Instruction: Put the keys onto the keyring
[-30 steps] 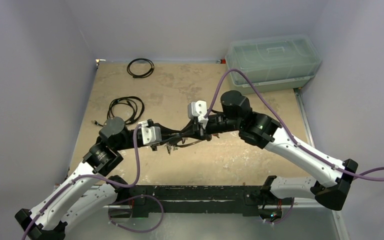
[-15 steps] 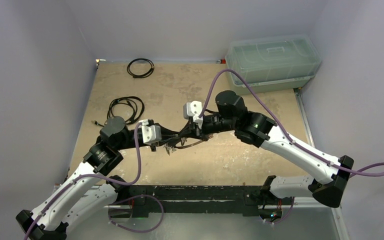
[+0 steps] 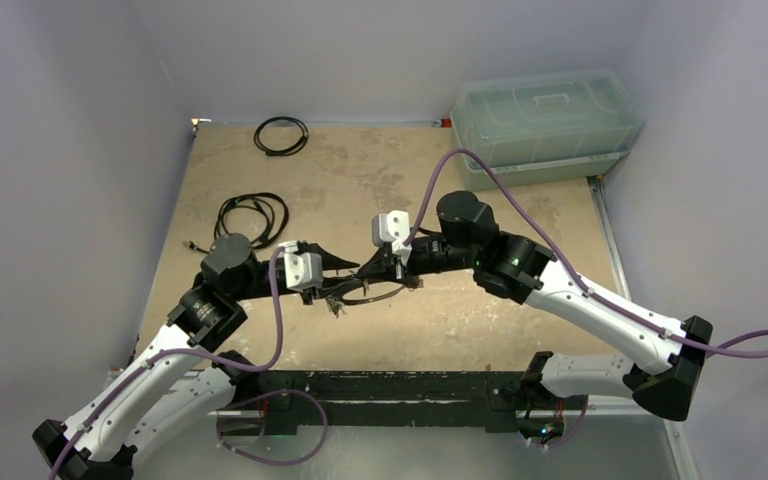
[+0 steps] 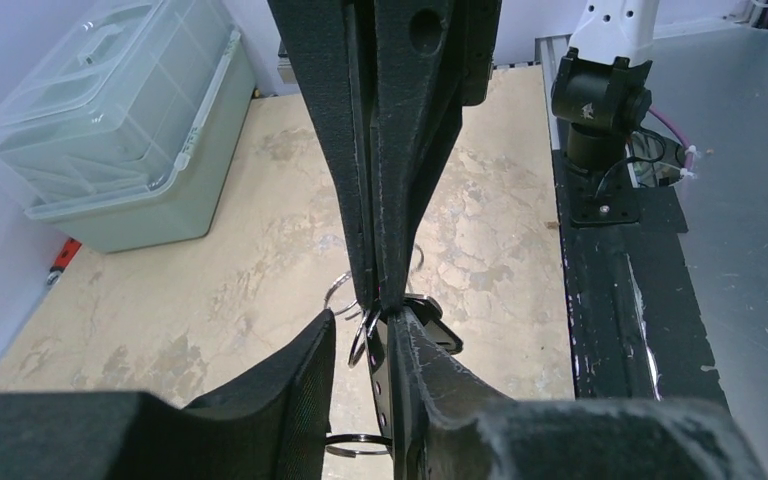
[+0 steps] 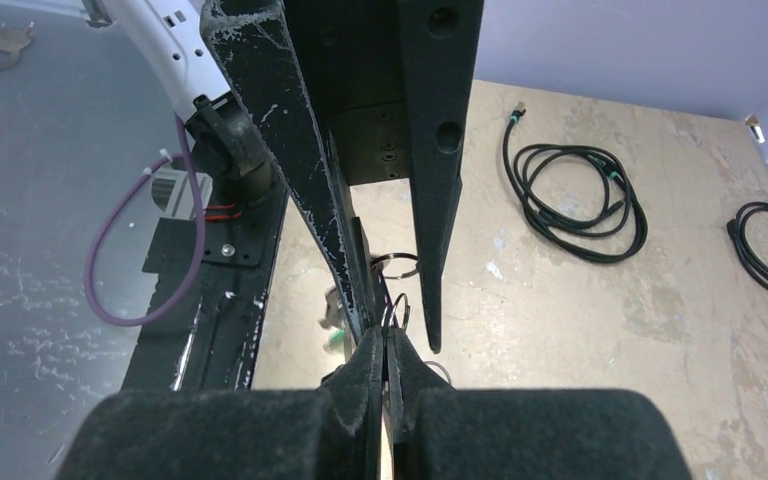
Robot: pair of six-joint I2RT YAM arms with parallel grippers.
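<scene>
Both grippers meet over the middle of the board. My right gripper is shut, pinching the thin edge of the keyring, which hangs below as a dark oval loop. Seen edge-on, the keyring is a flat strip lying against one finger of my left gripper, whose jaws stand apart around it. Small wire rings cluster at the pinch. The keys dangle under the left fingers. One green-tagged key shows blurred.
A clear plastic box stands at the back right. A coiled black cable lies left of the arms, and a smaller cable loop sits at the back. A black rail runs along the near edge.
My left gripper's jaws have parted, while the right gripper has closed fully. The right arm swung a little toward the front. The keys hang slightly lower.
</scene>
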